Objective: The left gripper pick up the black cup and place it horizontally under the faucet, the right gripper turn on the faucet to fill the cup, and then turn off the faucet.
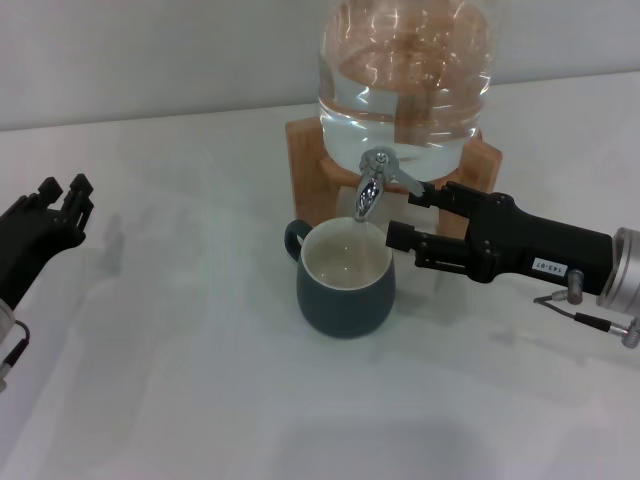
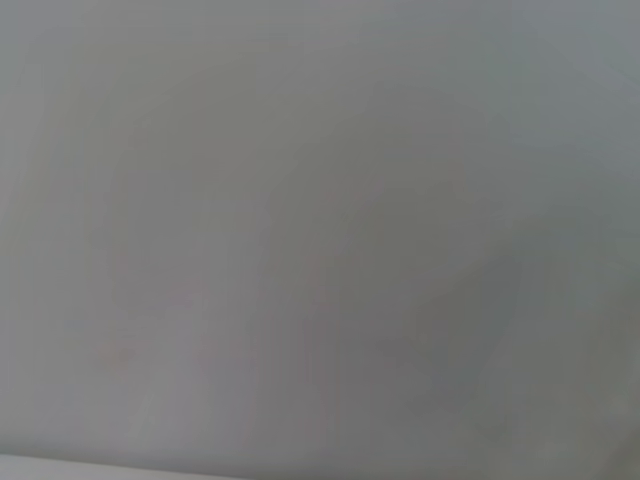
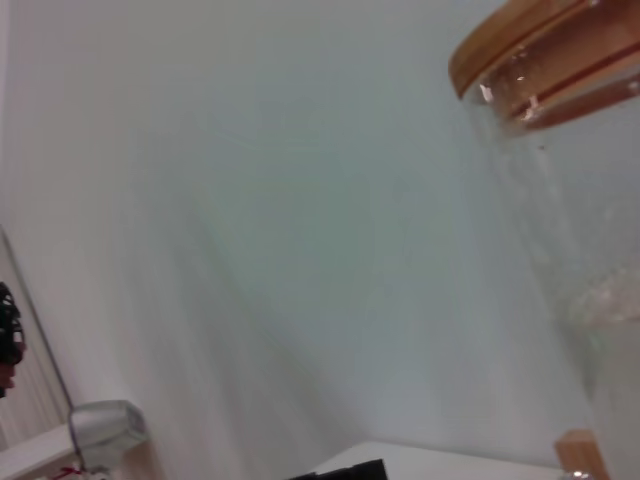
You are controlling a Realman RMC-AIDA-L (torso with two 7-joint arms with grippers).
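The black cup point(image 1: 345, 277) is set upright mid-table beneath the faucet point(image 1: 371, 190). The right gripper point(image 1: 418, 215), fingers parted, is held just beside the lever; the left gripper point(image 1: 62, 205), fingers spread, is parked near the table's left edge.

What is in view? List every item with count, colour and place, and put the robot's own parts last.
black cup: one, dark grey-teal outside, cream inside; upright on the table, directly under the spout, handle toward the robot's left.
faucet: one, shiny chrome; at the jar's base, spout pointing down over the cup.
glass jar: one, clear, holding water; on the stand behind the cup.
wooden stand: one, light brown; under the jar.
wooden lid: one, light brown; on top of the jar.
table: one, white; under everything.
left gripper: one, black; far left edge, away from the cup.
right gripper: one, black; fingers at the faucet lever, beside the cup.
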